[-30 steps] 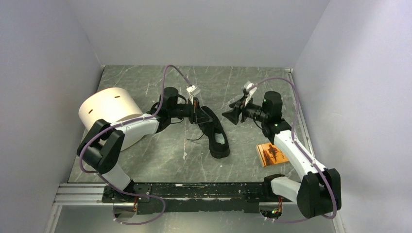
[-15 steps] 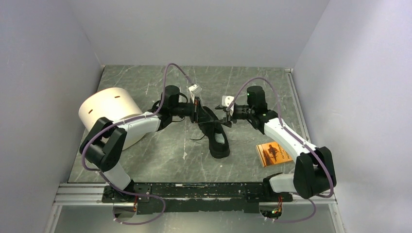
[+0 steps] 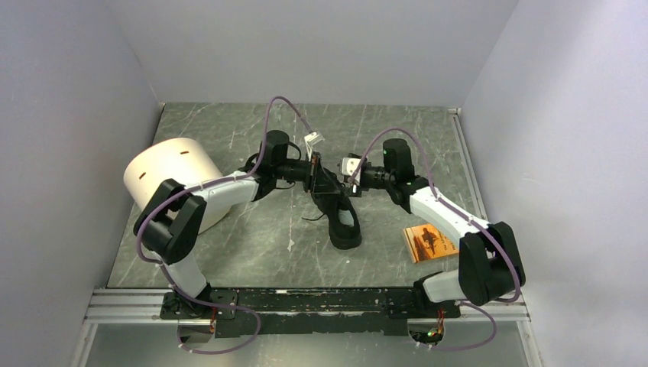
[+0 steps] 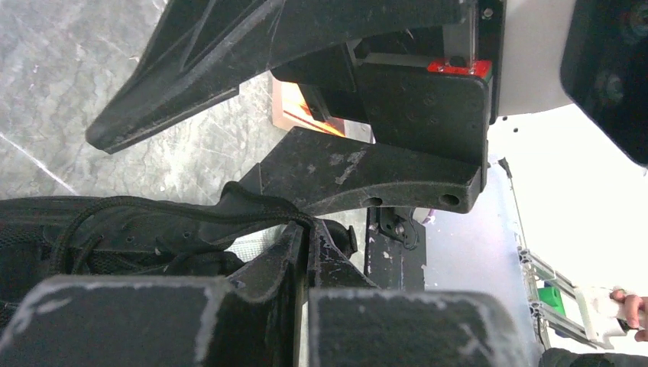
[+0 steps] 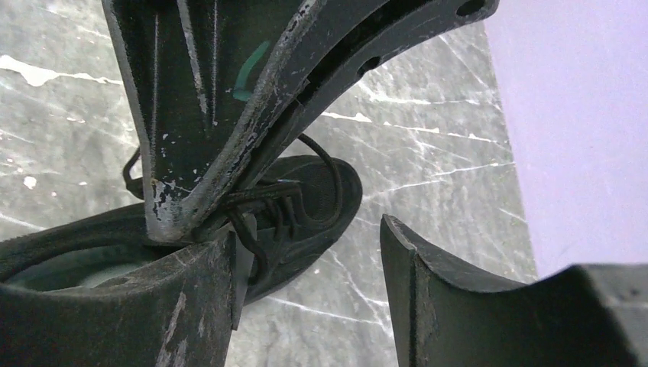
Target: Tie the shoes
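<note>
Left wrist view: left gripper (image 4: 307, 237) clamps a lace (image 4: 130, 203) of the sneaker (image 4: 46, 245); right gripper (image 5: 306, 233), jaws apart and very near, could knock it loose.

Single all-black low-top sneaker (image 3: 341, 218), upright on its sole, roughly mid-workspace. Heel toward near edge, toe angled to far side and slightly left; toe end partly hidden in top view. Pale insole (image 3: 347, 222) showing through the opening. Thin black laces (image 5: 269, 208) crossing the eyelets, slack, one loop arcing over the toe side, one strand trailing out left of midfoot.
</note>
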Motion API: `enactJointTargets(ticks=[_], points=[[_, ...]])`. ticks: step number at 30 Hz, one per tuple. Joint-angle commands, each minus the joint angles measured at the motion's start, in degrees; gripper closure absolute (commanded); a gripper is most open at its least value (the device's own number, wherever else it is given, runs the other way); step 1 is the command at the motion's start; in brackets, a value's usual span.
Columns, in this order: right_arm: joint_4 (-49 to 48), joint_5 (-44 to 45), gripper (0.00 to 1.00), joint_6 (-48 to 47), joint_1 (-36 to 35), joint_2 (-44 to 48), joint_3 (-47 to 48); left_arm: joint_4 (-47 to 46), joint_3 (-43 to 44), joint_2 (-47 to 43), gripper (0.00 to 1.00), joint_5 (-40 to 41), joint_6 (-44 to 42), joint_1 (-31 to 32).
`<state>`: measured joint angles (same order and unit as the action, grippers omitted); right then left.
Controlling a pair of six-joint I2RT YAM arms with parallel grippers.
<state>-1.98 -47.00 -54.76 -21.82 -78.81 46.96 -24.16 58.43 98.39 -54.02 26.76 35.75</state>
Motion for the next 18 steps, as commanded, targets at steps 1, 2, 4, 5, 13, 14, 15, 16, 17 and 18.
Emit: enactJointTargets(ticks=[1, 2, 4, 5, 13, 14, 15, 16, 17, 18], points=[[-5.6, -2.33, 0.36, -2.77, -0.07, -1.0, -0.86, -0.18, 3.7, 2.04, 0.95, -6.15, 0.03, 0.45], [-6.21, -3.73, 0.35, -2.34, -0.14, -1.13, -1.16, 0.08, 4.26, 2.52, 0.95, -7.55, 0.31, 0.39], [-8.24, -6.03, 0.35, -1.35, -0.71, -1.42, -1.9, -0.1, 4.88, 3.5, 0.95, -9.28, 1.06, 0.37], [-8.79, -6.27, 0.35, -0.59, -1.32, -1.58, -2.02, 0.18, 5.23, 3.95, 0.95, -9.87, 1.25, 0.37], [-13.02, -8.74, 0.42, 2.36, -2.59, 0.17, -4.0, 5.92, 8.95, 6.55, 0.95, -12.36, -0.4, 0.38], [-12.93, -9.26, 0.44, 2.42, -2.73, 0.1, -3.94, 6.52, 9.36, 6.77, 0.95, -12.43, -0.8, 0.38], [-13.68, -9.4, 0.45, 2.77, -2.94, 0.3, -4.27, 7.06, 9.71, 7.12, 0.95, -12.61, -0.95, 0.38], [-15.53, -9.46, 0.46, 3.88, -3.0, 0.54, -5.0, 7.18, 9.98, 7.36, 0.95, -12.93, -0.6, 0.38], [-17.36, -9.88, 0.47, 5.06, -2.97, 0.72, -5.54, 6.97, 10.17, 7.66, 0.95, -13.38, -0.17, 0.38], [-17.96, -10.57, 0.5, 5.7, -3.06, 0.75, -5.67, 6.78, 10.26, 7.77, 0.95, -13.61, 0.2, 0.38]])
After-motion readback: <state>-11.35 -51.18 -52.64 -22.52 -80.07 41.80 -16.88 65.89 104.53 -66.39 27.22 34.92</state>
